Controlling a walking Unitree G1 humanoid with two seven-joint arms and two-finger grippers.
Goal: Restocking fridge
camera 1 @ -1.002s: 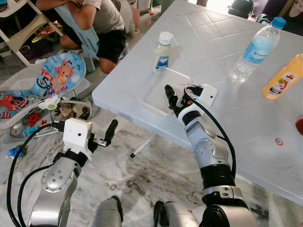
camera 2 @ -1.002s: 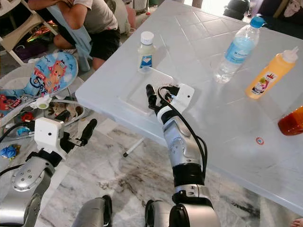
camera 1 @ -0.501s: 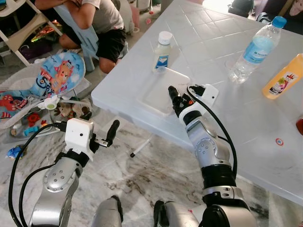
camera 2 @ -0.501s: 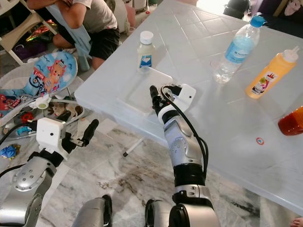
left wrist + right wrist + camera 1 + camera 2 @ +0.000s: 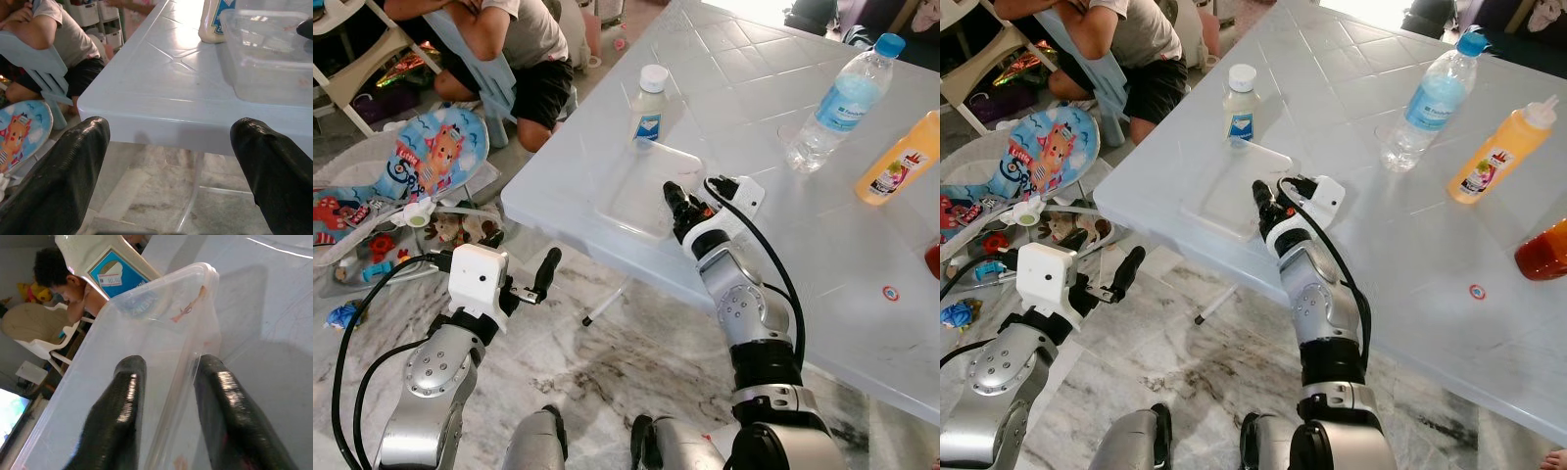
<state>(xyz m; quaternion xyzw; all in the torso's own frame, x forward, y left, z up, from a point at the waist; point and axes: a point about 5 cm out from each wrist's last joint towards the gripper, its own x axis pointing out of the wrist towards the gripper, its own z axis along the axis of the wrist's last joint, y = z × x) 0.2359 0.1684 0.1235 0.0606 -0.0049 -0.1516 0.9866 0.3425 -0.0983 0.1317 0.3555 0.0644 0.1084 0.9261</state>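
So the robot's parked at the corner of a big white plastic table [image 5: 773,147], and its right gripper [image 5: 1262,199] is up on the tabletop at a clear rectangular plastic container [image 5: 646,186]. From the wrist camera you can see the two black fingers [image 5: 122,401] straddling the container's side wall, one inside, one outside, with only a narrow gap between them. Can't tell if they're actually pinching it.

The container sits flat near the table's edge. Just behind it, touching or nearly so, is a small pale bottle with a white cap and blue label [image 5: 649,104]. Further along the table are a clear water bottle with a blue cap [image 5: 842,103] and an orange squeeze bottle [image 5: 901,162], both well apart from the container.

The left gripper [image 5: 541,277] hangs out just above table height over the marble floor [image 5: 626,362], fingers spread wide, holding nothing.

A person in a grey shirt [image 5: 514,39] crouches beyond the table corner, next to a colourful baby bouncer [image 5: 431,157] and scattered toys.
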